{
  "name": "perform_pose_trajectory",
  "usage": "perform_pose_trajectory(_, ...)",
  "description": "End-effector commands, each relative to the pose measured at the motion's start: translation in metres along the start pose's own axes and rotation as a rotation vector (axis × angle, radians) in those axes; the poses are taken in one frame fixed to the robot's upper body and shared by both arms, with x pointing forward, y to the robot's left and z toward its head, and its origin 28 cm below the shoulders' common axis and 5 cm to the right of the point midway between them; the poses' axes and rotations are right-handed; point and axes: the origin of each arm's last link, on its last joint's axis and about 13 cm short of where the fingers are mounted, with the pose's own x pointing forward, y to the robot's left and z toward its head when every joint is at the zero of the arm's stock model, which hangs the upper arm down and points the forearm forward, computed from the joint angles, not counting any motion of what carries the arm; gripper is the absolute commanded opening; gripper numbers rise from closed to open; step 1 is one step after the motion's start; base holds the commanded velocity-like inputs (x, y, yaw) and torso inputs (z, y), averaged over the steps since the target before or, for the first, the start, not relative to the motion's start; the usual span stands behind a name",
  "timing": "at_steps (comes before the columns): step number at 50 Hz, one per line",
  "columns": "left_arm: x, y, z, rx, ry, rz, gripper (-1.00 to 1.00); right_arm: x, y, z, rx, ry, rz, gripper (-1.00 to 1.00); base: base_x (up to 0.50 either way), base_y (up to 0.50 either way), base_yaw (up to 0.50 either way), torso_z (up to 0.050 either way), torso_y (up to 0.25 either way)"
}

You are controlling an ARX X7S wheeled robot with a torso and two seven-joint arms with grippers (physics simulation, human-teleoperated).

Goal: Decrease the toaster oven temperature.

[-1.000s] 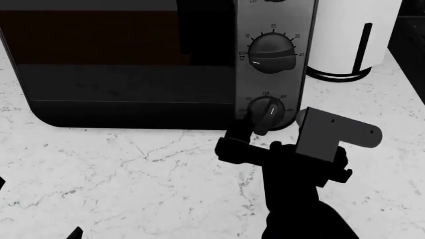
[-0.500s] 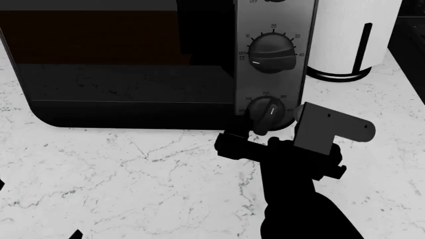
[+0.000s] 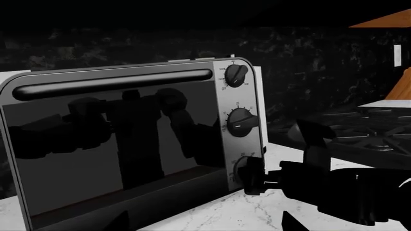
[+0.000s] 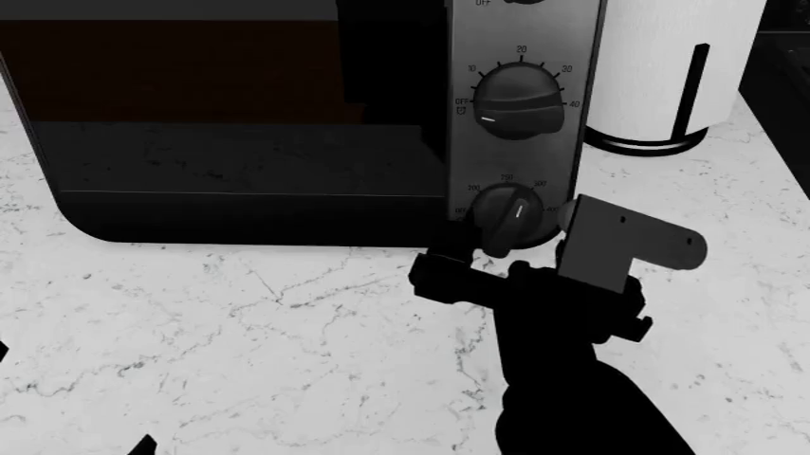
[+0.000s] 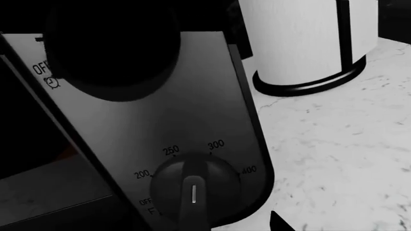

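The toaster oven (image 4: pixel 253 123) is placed on a white marbled countertop (image 4: pixel 253 332), and its dark glass door (image 3: pixel 115 144) is closed. Through the glass nothing can be recognised inside the oven; only a dark reflection of the robot is seen on it in the left wrist view. At the right side of the oven a brushed-steel panel (image 5: pixel 173 115) is found, with black knobs arranged one above the other. The larger timer knob (image 4: pixel 518 101) is marked with OFF and 10 to 40. Below it, at the lowest place of the panel, the small temperature knob (image 5: pixel 194 187) is located, and it is ringed by the numerals 200, 250, 300 and 400. The white line on this knob is directed up, between 250 and 300.

The right gripper (image 4: pixel 496 258) is held directly in front of the temperature knob. In the head view one dark finger (image 4: pixel 452 248) is seen just beside the left edge of the knob, and the other side is hidden by a grey bracket. It cannot be told whether the knob is pinched or only approached.

Right of the oven a white paper towel roll (image 4: pixel 665 66) is standing upright on a black-rimmed holder. The tips of the left gripper are seen at the bottom left of the head view.
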Motion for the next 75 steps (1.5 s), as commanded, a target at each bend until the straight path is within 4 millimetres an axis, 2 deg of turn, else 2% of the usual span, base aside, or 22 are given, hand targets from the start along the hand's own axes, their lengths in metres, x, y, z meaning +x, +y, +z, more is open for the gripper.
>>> perform_pose_trajectory(1,0.000,0.000,-0.001,-0.001,0.003,0.000,1.00,0.003,-0.001,-0.001,0.008,0.007,0.001,1.00,0.00,0.00,0.00,0.000,0.000)
perform_pose_trajectory(34,0.001,0.001,-0.001,-0.004,0.006,0.002,1.00,0.015,-0.001,0.000,0.023,0.030,0.007,1.00,0.00,0.00,0.00,0.000,0.000)
perform_pose_trajectory(56,-0.001,0.000,-0.003,-0.005,0.007,0.000,1.00,0.026,-0.005,-0.007,0.039,0.059,-0.006,1.00,0.00,0.00,0.00,0.000,0.000)
perform_pose_trajectory(57,-0.001,0.000,-0.003,-0.005,0.007,0.000,1.00,0.025,-0.004,-0.008,0.035,0.056,0.001,-1.00,0.02,0.00,0.01,0.000,0.000)
perform_pose_trajectory(75,-0.001,0.001,-0.004,-0.004,0.009,0.005,1.00,0.023,-0.004,-0.008,-0.003,0.046,0.012,-1.00,0.01,0.00,0.01,0.000,0.000)
